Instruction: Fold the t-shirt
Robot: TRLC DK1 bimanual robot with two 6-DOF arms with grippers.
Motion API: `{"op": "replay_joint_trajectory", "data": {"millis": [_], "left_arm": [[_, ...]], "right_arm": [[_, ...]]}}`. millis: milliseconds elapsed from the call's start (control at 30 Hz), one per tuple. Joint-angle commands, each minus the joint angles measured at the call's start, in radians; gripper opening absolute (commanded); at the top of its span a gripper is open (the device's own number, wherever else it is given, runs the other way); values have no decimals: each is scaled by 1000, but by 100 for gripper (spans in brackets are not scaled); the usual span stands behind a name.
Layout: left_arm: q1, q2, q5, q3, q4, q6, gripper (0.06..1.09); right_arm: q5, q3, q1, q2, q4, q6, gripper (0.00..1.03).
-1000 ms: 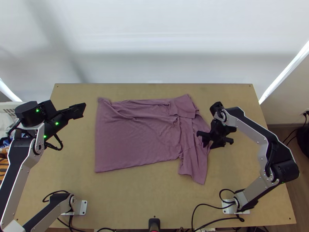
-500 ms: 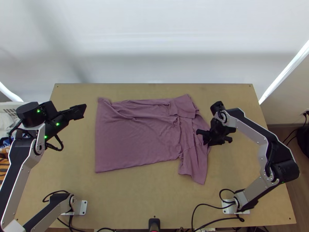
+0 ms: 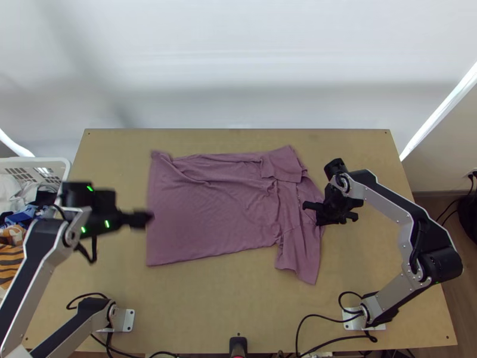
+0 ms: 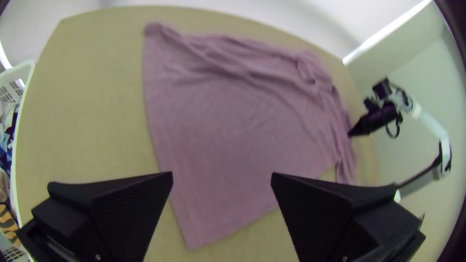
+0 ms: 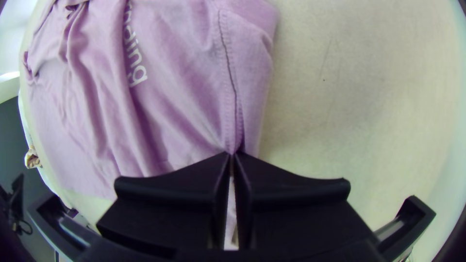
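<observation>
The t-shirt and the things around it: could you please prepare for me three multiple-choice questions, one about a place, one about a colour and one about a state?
1. Where is the basket in the top view?
A) By the right side of the table
B) By the left side of the table
C) In front of the right arm's base

2. What colour is the t-shirt?
A) Dusty pink-purple
B) Dark green
C) Bright yellow

3. How are the fingers of the left gripper?
A) Shut on a sleeve
B) Shut with nothing between them
C) Apart

Right letters:
1 B: the top view shows its white rim there.
2 A: all views show this shade.
3 C: the left wrist view shows a wide gap between them.
</observation>
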Motion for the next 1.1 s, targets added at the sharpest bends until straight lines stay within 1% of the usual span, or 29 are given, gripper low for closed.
{"op": "replay_joint_trajectory", "data": {"millis": [0,67,100,133,233,333,467,633,733,767,800,833,967,1000,1067], "left_arm": [[-42,-23,8,-61,-140,148,104],[-55,-8,6,-97,-206,171,104],[-68,6,2,-121,-232,206,103],[-71,17,-18,-137,-223,207,103],[-79,71,-37,-130,-212,194,103],[-79,135,-83,-140,-176,191,103],[-94,216,-86,-140,-178,191,103],[-114,321,-121,-137,-173,194,103],[-125,341,-138,-140,-158,194,103],[-127,341,-138,-143,-150,194,100],[-128,342,-138,-143,-150,195,94],[-130,344,-138,-144,-149,194,91],[-145,348,-138,-146,-143,194,88],[-153,350,-138,-146,-143,194,80],[-162,356,-138,-150,-127,187,59]], "right_arm": [[8,-26,9,3,21,5,3],[8,-20,9,1,21,5,3],[8,-17,9,0,21,6,3],[8,-15,11,0,21,6,3],[8,-15,16,0,21,10,3],[7,-15,19,0,21,14,3],[8,-17,19,-5,21,17,3],[8,-24,19,-16,21,17,3],[8,-29,17,-22,21,17,3],[8,-30,16,-23,21,17,3],[8,-32,16,-23,21,17,3],[8,-33,14,-25,21,17,3],[8,-36,14,-26,21,17,3],[8,-36,14,-26,21,17,3],[8,-33,14,-28,21,17,3]]}}
